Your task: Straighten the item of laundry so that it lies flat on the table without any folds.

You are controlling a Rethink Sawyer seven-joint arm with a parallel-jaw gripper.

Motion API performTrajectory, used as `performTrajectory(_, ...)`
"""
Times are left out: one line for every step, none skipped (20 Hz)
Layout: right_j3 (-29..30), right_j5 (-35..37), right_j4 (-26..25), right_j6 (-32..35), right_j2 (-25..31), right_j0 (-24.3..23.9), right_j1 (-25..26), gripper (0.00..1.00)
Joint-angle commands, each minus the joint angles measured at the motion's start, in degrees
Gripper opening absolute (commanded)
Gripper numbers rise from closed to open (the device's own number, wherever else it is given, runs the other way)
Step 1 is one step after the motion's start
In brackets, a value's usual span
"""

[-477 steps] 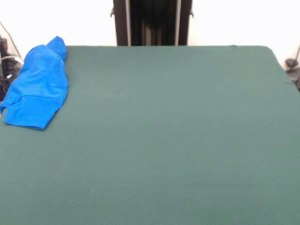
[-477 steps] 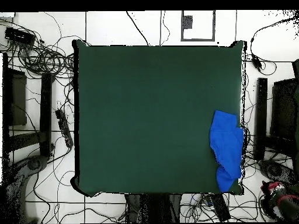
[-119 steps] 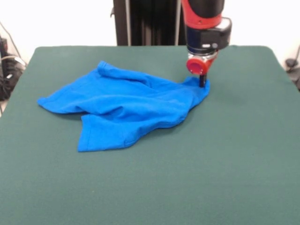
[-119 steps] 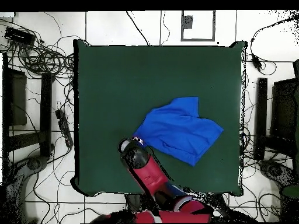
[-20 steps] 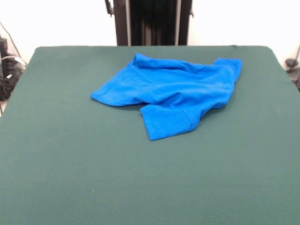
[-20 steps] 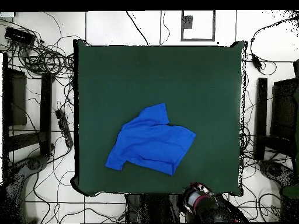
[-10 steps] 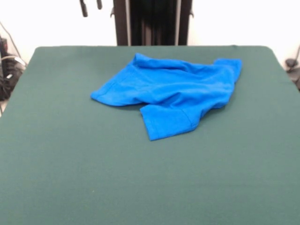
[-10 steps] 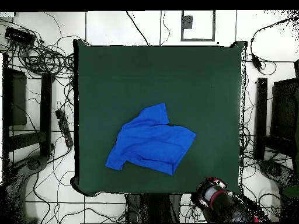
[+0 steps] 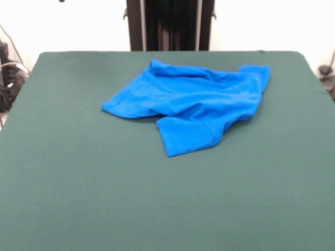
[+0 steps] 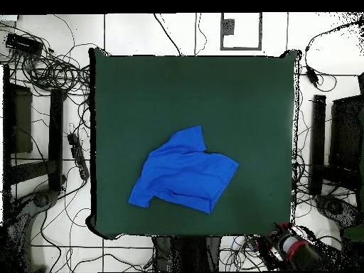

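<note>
The item of laundry (image 9: 191, 104), a bright blue T-shirt, lies rumpled on the green table (image 9: 167, 204), a little toward the far side. Its body is creased and folded on itself. One sleeve (image 9: 187, 137) points toward the near edge. In the overhead view the shirt (image 10: 183, 174) sits just below the middle of the table (image 10: 178, 92). My gripper (image 10: 288, 247) hangs off the table, past its lower right corner, well away from the shirt. Nothing touches the cloth.
Tangled cables (image 10: 50, 64) cover the floor around the table, thickest at the upper left. Dark stands (image 10: 316, 142) flank the table's right side, and another (image 10: 55, 135) stands at its left.
Over the last second the arm swung along the table's base-side edge and off past the corner. The shirt has not moved in that time. Before that it was dragged in from a table corner.
</note>
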Motion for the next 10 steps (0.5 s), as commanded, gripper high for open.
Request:
performTrajectory(-2.5, 4.8, -4.7, -16.2, 8.0, -2.0, 1.3, 1.0)
performTrajectory(-2.5, 4.4, -5.4, -16.3, 8.1, -2.5, 1.7, 1.0)
performTrajectory(-2.4, 3.9, -6.0, -16.0, 8.4, -2.8, 2.1, 1.0)
performTrajectory(-2.5, 3.3, -6.7, -15.4, 8.5, -2.8, 2.7, 1.0)
performTrajectory(-2.5, 2.5, -7.4, -14.5, 8.4, -2.5, 3.1, 1.0)
performTrajectory(-2.4, 2.1, -8.1, -13.9, 8.3, -2.4, 3.5, 1.0)
performTrajectory(-2.3, 1.9, -8.6, -13.1, 8.2, -1.9, 3.7, 1.0)
performTrajectory(-2.6, 1.8, -9.4, -12.0, 7.5, -0.9, 3.9, 1.0)
performTrajectory(-2.6, 1.6, -9.5, -11.2, 7.6, -0.5, 4.2, 1.0)
performTrajectory(-2.6, 1.3, -9.6, -10.4, 7.7, 0.0, 4.5, 1.0)
